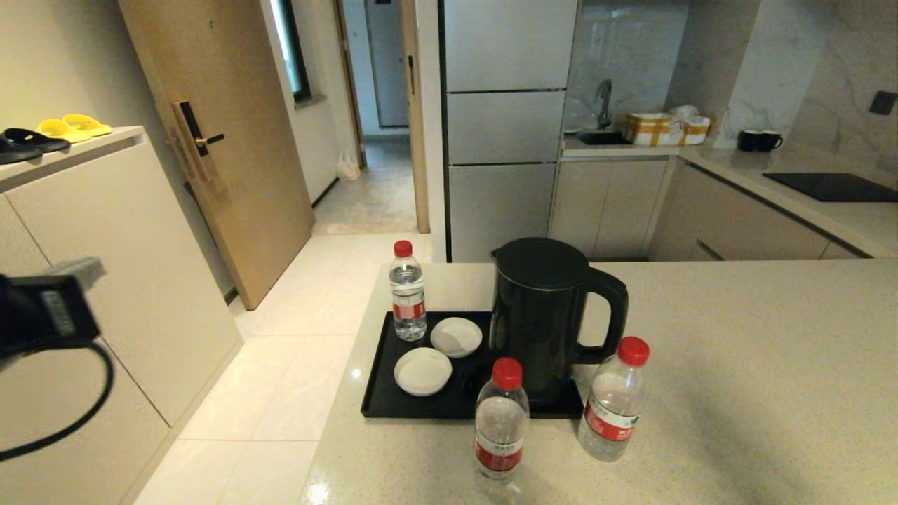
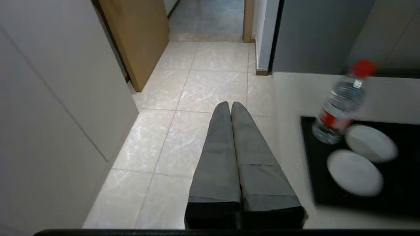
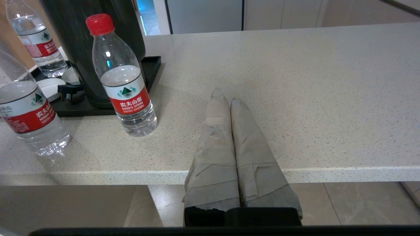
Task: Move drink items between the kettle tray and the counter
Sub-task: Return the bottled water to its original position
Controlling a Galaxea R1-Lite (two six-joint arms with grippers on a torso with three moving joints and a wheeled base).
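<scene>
At the far left of the head view, part of the left arm (image 1: 42, 312) is seen over the floor, clear of the counter (image 1: 736, 365). In its wrist view the left gripper (image 2: 229, 106) is clenched, fingers pressed together and holding nothing, above the floor tiles and short of the counter edge.

Next to the right lies the black tray (image 1: 382, 393) on the counter. One water bottle (image 1: 407, 291) stands upright in the tray's far left corner, just beside two small white dishes (image 1: 423, 370). The black kettle (image 1: 544, 315) stands on the tray's right part. Two more bottles stand upright on the counter by the tray's near edge: the middle bottle (image 1: 501, 421) in front of the kettle, and the right bottle (image 1: 615, 400) at the tray's near right corner.

The right gripper (image 3: 226, 96) is seen only in its wrist view, clenched and empty, well above the counter's near edge, to the right of the right bottle.

It is judged that no bottle is about to be approached. For a clean grasp, the fingers should be parted before arrival, the bottle taken around its labelled middle, and the lift kept straight up. The tray bottle would best be reached from the left side, so that the dishes are not brushed. The right bottle should be taken without nudging the kettle handle behind it.
</scene>
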